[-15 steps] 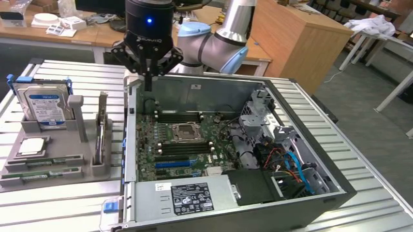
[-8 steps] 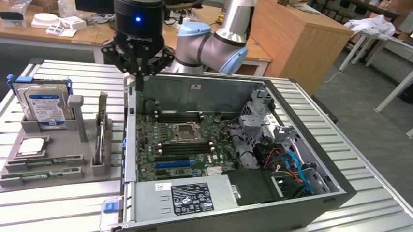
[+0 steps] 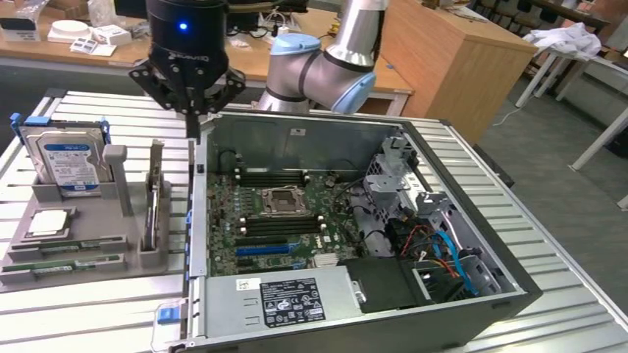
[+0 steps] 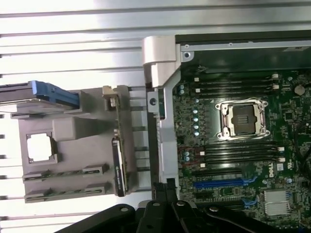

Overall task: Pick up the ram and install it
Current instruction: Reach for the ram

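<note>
Black two-fingered end effector [image 3: 194, 123], fingers pressed together on nothing, hangs above the rim of the open grey metal computer case [image 3: 324, 143] on the ribbed aluminium bench [image 3: 88, 316]. The long, thin green circuit-board ram [image 3: 70, 245] rests in a slot of the grey plastic tray [image 3: 98, 217], at the exterior view's left, well apart, beside a matching stick. A clean pick likely demands fingers spread, squared across the stick near mid-length, then a straight lift.

Bright ribbed metal table [image 3: 79, 316]. Matt grey plastic holder [image 3: 98, 220]. Hard drive [image 3: 67, 158] with shiny metal casing and a blue plastic frame [image 4: 53, 92]. Matt dark metal computer case [image 3: 255, 140] around a green motherboard [image 3: 284, 220]. Glossy black plastic gripper [image 3: 194, 131]. Smooth wooden cabinet [image 3: 442, 59].
</note>
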`<control>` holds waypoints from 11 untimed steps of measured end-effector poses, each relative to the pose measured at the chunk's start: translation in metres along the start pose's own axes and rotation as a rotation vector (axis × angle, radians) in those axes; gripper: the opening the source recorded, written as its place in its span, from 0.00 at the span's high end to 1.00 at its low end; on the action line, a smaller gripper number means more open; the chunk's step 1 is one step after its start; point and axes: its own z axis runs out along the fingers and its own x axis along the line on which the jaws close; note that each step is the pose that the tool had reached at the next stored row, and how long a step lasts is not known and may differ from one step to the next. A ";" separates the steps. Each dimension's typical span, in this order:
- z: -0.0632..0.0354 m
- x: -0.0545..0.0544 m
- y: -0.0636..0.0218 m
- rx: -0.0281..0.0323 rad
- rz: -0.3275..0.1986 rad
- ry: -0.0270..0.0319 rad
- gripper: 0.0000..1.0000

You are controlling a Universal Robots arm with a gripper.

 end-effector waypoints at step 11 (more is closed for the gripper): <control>-0.0003 0.039 -0.0030 0.0000 0.000 0.0006 0.89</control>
